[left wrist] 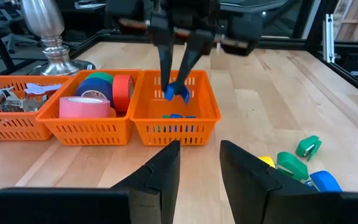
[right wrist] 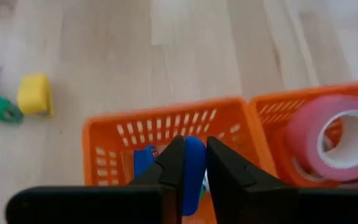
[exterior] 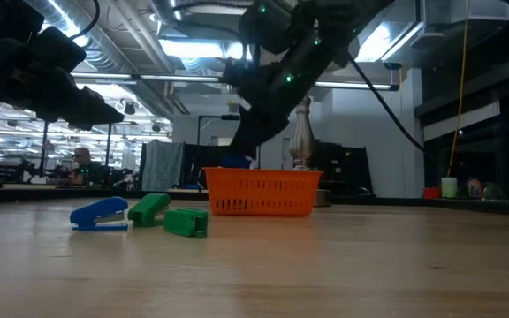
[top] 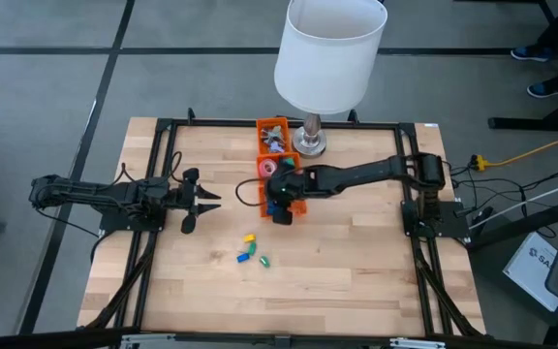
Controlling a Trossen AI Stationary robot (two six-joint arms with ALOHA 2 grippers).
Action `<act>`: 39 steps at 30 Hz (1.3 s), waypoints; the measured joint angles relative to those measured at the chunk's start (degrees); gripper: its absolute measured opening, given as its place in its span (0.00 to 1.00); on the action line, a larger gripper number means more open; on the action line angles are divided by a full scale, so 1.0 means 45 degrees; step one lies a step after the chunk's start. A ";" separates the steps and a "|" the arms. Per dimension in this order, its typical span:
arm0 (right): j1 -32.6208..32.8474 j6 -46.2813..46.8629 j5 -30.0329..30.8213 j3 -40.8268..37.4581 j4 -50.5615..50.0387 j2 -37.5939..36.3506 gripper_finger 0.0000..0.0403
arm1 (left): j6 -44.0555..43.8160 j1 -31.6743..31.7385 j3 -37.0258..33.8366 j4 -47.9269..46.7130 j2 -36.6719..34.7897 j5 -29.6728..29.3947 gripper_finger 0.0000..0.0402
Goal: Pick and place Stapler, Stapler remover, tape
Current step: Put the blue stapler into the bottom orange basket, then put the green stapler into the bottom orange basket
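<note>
Hovering at frame centre, right end effector [left wrist: 178, 87] clamped on a small blue plastic stapler [right wrist: 191, 167] above the orange mesh basket [left wrist: 210, 112]; best lower before releasing.

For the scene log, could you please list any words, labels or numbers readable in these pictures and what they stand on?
"SA": start of a cut-off word on a white sheet by the table's right edge, high view.
No text is readable on the baskets, tape or staplers.
</note>
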 joint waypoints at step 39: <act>0.0983 0.0129 -0.0034 -0.0010 0.1456 0.0741 0.40 | 0.0002 0.0002 -0.0002 0.0000 -0.0001 0.0000 0.27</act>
